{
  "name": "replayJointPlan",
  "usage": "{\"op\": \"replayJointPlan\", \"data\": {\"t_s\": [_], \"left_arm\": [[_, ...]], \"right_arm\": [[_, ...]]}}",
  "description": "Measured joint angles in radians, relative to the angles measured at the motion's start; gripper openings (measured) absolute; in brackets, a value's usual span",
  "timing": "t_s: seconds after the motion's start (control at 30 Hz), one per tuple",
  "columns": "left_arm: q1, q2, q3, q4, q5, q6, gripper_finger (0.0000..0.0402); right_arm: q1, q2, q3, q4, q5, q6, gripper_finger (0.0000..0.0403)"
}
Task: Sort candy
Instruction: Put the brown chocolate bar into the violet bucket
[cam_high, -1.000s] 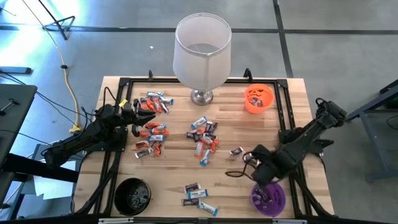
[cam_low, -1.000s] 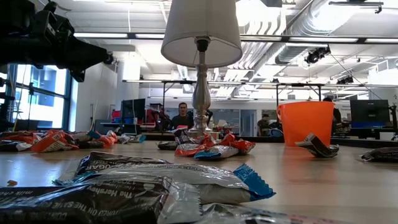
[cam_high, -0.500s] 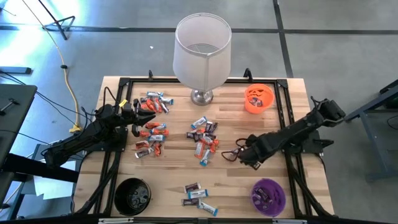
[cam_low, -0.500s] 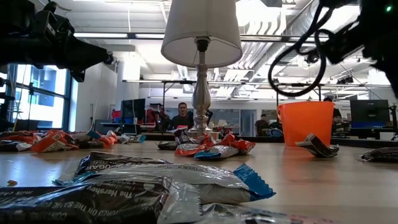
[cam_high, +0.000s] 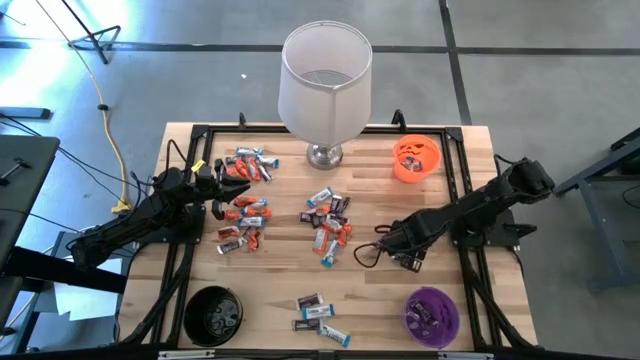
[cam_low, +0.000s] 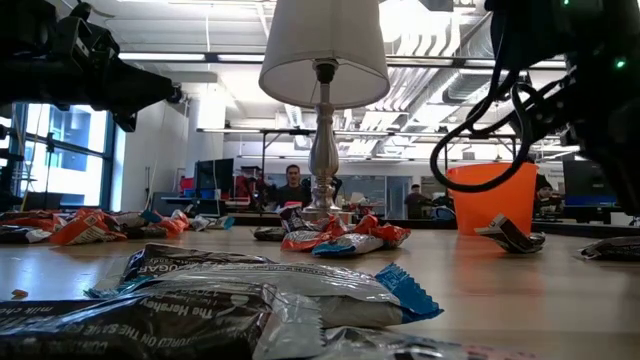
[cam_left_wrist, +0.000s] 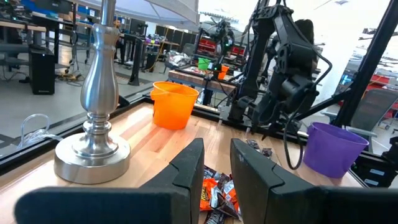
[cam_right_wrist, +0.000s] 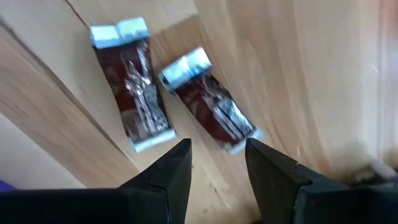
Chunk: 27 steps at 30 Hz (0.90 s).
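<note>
Two dark brown candy bars (cam_right_wrist: 180, 99) with silvery ends lie side by side on the worktop (cam_high: 470, 180) right under the right gripper (cam_right_wrist: 217, 163); one sits just off the tip of the left finger (cam_right_wrist: 163, 177), the other runs toward the gap between the fingers. Its jaws stand apart with bare wood between them, grasping nothing. In the overhead view that gripper (cam_high: 385, 248) hovers toward four o'clock of the worktop's middle, its arm (cam_high: 480, 205) reaching in from three o'clock.

More candy is spread in groups: a central pile (cam_high: 328, 222) of orange-red, brown and blue-white wrappers, a larger scatter (cam_high: 243, 205) toward nine o'clock, and a few pieces (cam_high: 318, 318) near six o'clock. Some pieces lie in the purple bowl (cam_high: 431, 314) at five o'clock and in the orange bowl (cam_high: 416, 158) at one o'clock. The black bowl (cam_high: 213, 314) sits at seven o'clock.

The left gripper (cam_high: 222, 185) hangs at the nine o'clock edge, beside the left scatter. Its jaws are slightly parted, with nothing between them in the wrist view (cam_left_wrist: 214, 165).

A lamp (cam_high: 325, 85) with a white shade and silver base stands at twelve o'clock. A person (cam_low: 291, 186) sits in the room behind it.
</note>
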<state>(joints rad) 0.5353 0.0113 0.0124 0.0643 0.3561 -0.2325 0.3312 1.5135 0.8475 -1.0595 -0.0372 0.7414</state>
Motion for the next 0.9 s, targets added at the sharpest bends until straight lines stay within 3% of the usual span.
{"op": "replayJointPlan", "data": {"t_s": [0.47, 0.9], "left_arm": [[0.000, 0.000, 0.000, 0.000, 0.000, 0.000, 0.0064], [0.000, 0.000, 0.000, 0.000, 0.000, 0.000, 0.0065]], "right_arm": [[-0.046, 0.000, -0.096, 0.191, 0.003, -0.205, 0.0144], [-0.050, -0.001, -0.138, 0.253, -0.006, -0.016, 0.0128]]}}
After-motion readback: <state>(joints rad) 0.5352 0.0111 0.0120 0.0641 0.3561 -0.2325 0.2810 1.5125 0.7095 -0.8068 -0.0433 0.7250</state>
